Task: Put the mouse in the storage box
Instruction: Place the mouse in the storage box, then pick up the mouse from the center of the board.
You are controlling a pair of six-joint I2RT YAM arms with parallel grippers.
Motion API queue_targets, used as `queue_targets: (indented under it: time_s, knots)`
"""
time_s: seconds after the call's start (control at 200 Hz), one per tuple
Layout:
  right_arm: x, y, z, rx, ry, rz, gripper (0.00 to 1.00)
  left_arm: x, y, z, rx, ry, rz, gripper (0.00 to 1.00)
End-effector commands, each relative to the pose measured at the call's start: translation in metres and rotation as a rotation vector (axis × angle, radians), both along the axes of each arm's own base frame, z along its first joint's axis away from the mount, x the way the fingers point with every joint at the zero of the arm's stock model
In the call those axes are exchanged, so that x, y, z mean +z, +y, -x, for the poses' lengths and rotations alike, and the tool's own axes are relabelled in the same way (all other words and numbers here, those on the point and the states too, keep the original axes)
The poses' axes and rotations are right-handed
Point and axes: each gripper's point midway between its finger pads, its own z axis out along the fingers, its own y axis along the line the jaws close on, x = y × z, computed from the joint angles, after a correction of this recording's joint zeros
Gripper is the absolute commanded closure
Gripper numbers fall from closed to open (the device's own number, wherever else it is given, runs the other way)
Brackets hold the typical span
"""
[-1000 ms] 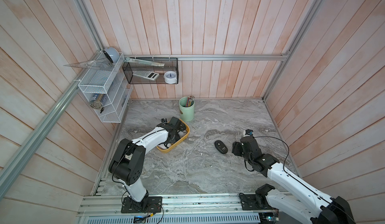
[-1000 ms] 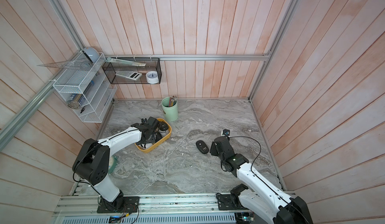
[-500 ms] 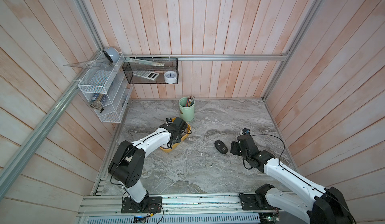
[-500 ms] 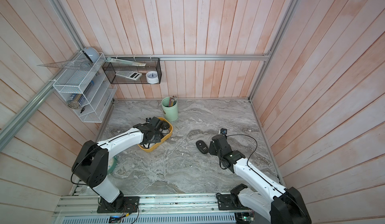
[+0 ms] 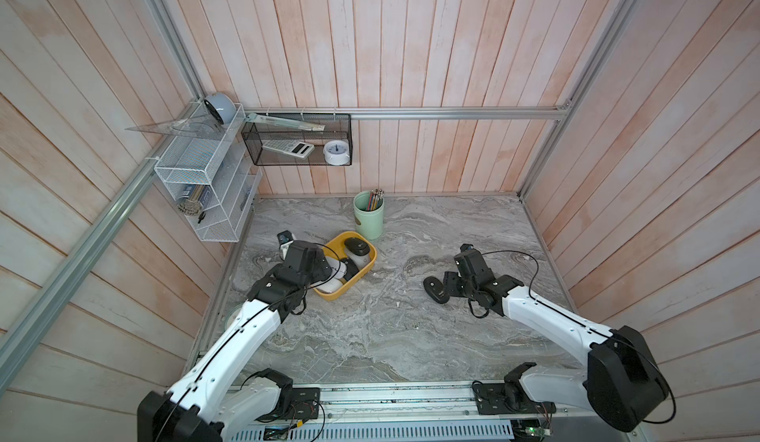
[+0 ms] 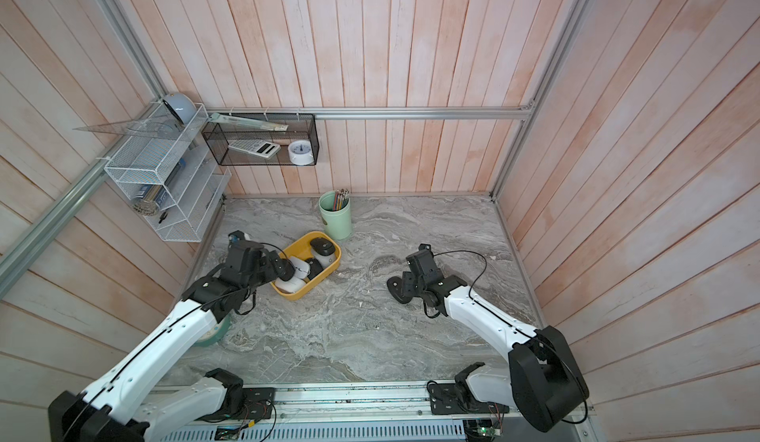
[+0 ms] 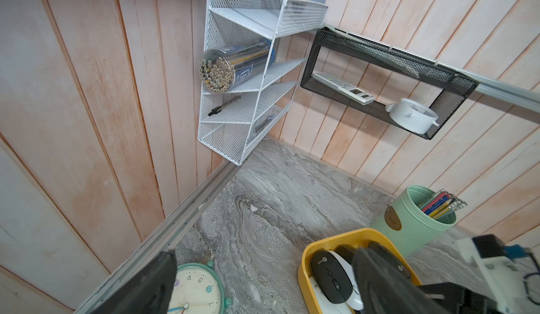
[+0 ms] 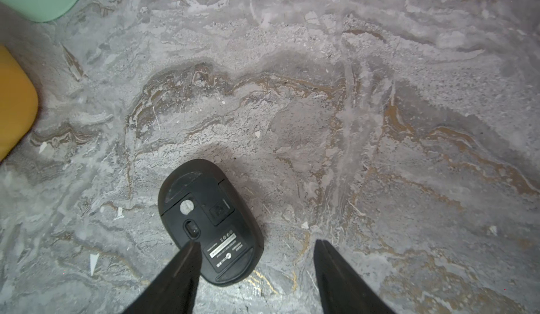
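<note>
A black mouse lies upside down on the marble table, right of centre. My right gripper is open and low at its near end. One finger covers the edge of the mouse's underside; the other stands over bare table. The yellow storage box sits left of centre and holds several black and white mice. My left gripper is wide open and empty at the box's left edge.
A green pencil cup stands just behind the box. A mint alarm clock lies on the table under my left arm. A white wire rack and a black mesh basket hang on the walls.
My left gripper has opened wide and drawn back to the left from over the box. My right gripper has moved left up to the black mouse.
</note>
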Motion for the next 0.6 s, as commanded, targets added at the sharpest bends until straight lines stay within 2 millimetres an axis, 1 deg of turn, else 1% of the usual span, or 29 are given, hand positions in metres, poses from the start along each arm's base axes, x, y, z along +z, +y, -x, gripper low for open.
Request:
queue_targets:
  time_s: [0.0, 0.105, 0.215, 0.275, 0.315, 0.36, 0.435, 0.48, 0.595]
  knots:
    - [0.000, 0.017, 0.004, 0.101, 0.029, 0.056, 0.33, 0.029, 0.026, 0.021, 0.063, -0.081, -0.036, 0.03]
    - [-0.004, 0.031, 0.004, 0.148, 0.043, 0.083, 0.29, 0.064, 0.045, 0.041, 0.108, -0.163, -0.067, 0.00]
    - [-0.009, 0.036, 0.003, 0.159, 0.061, 0.144, 0.23, 0.099, 0.063, 0.061, 0.146, -0.244, -0.108, 0.00]
    - [-0.013, 0.040, 0.004, 0.179, 0.083, 0.172, 0.22, 0.115, 0.071, 0.071, 0.161, -0.281, -0.130, 0.00]
    - [-0.015, 0.043, 0.005, 0.195, 0.103, 0.189, 0.21, 0.122, 0.077, 0.077, 0.179, -0.300, -0.149, 0.00]
    - [-0.019, 0.046, 0.006, 0.210, 0.124, 0.210, 0.21, 0.127, 0.085, 0.083, 0.210, -0.318, -0.173, 0.00]
    - [-0.026, 0.048, 0.006, 0.222, 0.155, 0.253, 0.21, 0.128, 0.097, 0.092, 0.262, -0.336, -0.204, 0.00]
    - [-0.029, 0.049, 0.006, 0.225, 0.174, 0.275, 0.22, 0.127, 0.099, 0.094, 0.272, -0.344, -0.206, 0.00]
    - [-0.039, 0.050, 0.007, 0.235, 0.200, 0.326, 0.23, 0.122, 0.097, 0.093, 0.260, -0.349, -0.191, 0.00]
